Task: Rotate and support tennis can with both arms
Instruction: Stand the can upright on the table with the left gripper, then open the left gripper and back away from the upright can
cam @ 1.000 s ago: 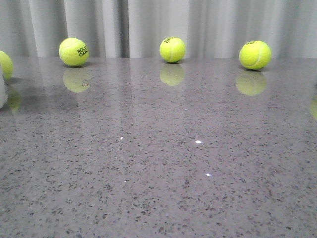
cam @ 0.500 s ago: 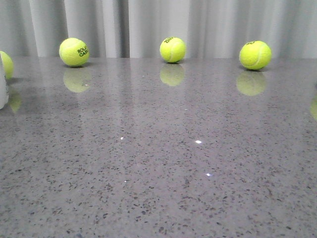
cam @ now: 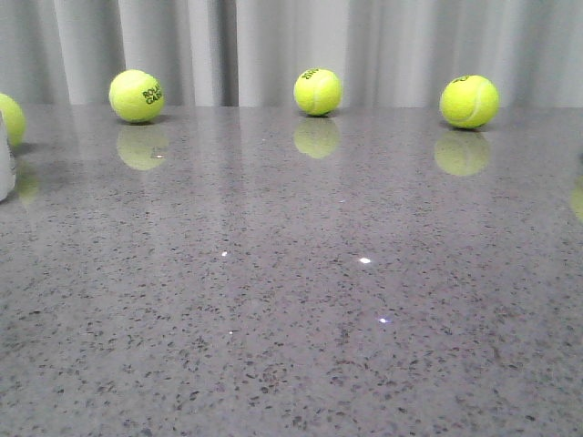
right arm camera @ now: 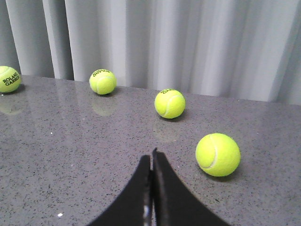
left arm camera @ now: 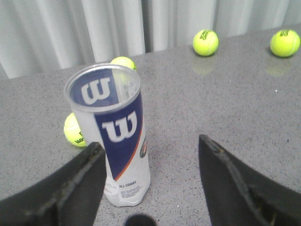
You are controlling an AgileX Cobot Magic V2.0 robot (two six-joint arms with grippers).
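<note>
The tennis can (left arm camera: 120,141) stands upright on the grey table in the left wrist view, clear plastic with a white and navy label, an orange stripe and a silver rim. My left gripper (left arm camera: 150,150) is open, and the can sits just inside one finger (left arm camera: 75,181), apart from the other. In the front view only a sliver of the can (cam: 5,159) shows at the left edge. My right gripper (right arm camera: 151,162) is shut and empty above the table, with a tennis ball (right arm camera: 217,154) close beside it. Neither gripper shows in the front view.
Yellow-green tennis balls lie along the far edge by the grey curtain (cam: 136,96) (cam: 318,91) (cam: 469,101), and one at the left edge (cam: 9,118). Two balls lie behind the can (left arm camera: 74,132) (left arm camera: 123,62). Others lie near the right gripper (right arm camera: 170,104) (right arm camera: 102,81).
The sliver of the can at the left edge of the front view looks the same. The balls have not moved.
</note>
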